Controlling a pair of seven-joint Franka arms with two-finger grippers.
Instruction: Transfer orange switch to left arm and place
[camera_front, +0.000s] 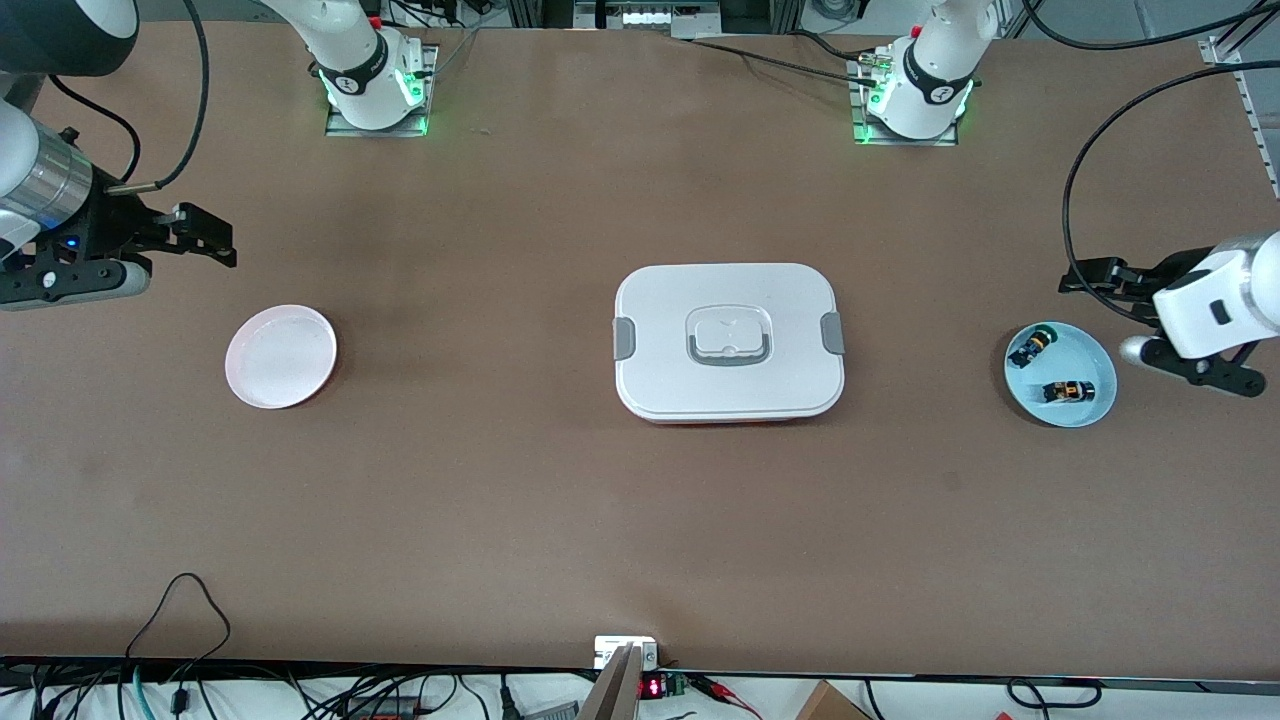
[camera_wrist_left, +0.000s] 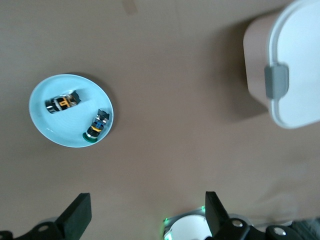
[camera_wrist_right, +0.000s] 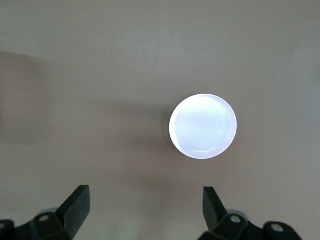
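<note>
1. Orange switch (camera_front: 1068, 391) lies in the light blue plate (camera_front: 1092, 352), nearer the front camera than the green-tipped part (camera_front: 1033, 346).
2. Left gripper (camera_front: 1088, 279), fingers spread, empty, hangs just beside that plate.
3. Right gripper (camera_front: 208, 240), spread, waits near the pink plate (camera_front: 281, 356); the box (camera_front: 729, 342) sits between the plates.

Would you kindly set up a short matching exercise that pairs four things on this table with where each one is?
Things:
1. orange switch
2. box
3. pink plate
4. left pincer

Places:
A. mid-table, lid clipped on
B. in the light blue plate
C. open, beside the light blue plate
D. toward the right arm's end, with nothing on it

Pairs: 1-B, 2-A, 3-D, 4-C
</note>
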